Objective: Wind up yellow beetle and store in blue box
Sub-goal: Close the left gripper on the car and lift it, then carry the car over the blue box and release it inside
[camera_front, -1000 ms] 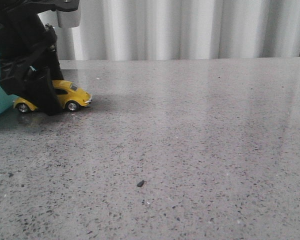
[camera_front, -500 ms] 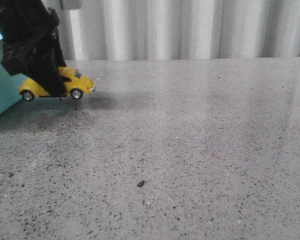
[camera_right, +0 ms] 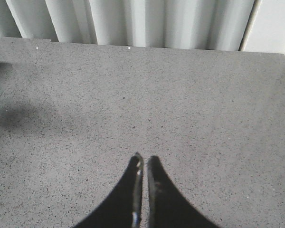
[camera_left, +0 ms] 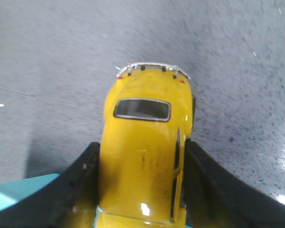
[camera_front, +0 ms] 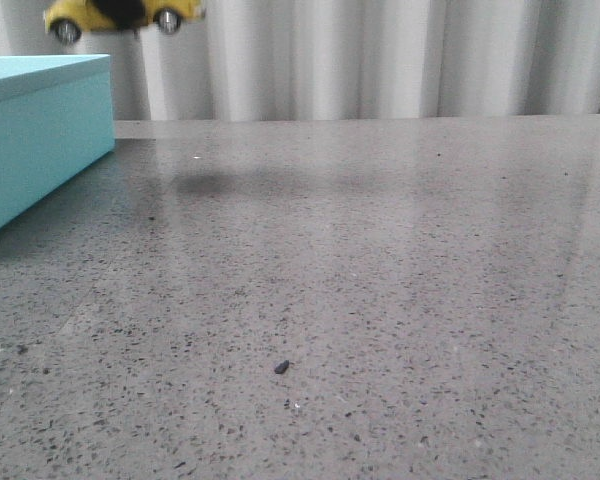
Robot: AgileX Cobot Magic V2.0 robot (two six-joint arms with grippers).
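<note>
Yellow beetle point(camera_front: 120, 14) lifted off the desk point(camera_front: 380, 280) within the last second; now high at far left, just right of the open blue box point(camera_front: 40, 130). Left gripper point(camera_left: 141, 190) jaws clamped on its flanks. Right gripper point(camera_right: 143, 164) jaws together, idle. Storing comes next.

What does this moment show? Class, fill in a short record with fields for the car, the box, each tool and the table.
car: yellow beetle, lifted clear of the table, at the top of the front view
box: blue box, on the table's left, open
left tool: shut on the beetle's sides
right tool: shut, empty, above bare table
table: grey speckled table, one small dark chip near the front
</note>
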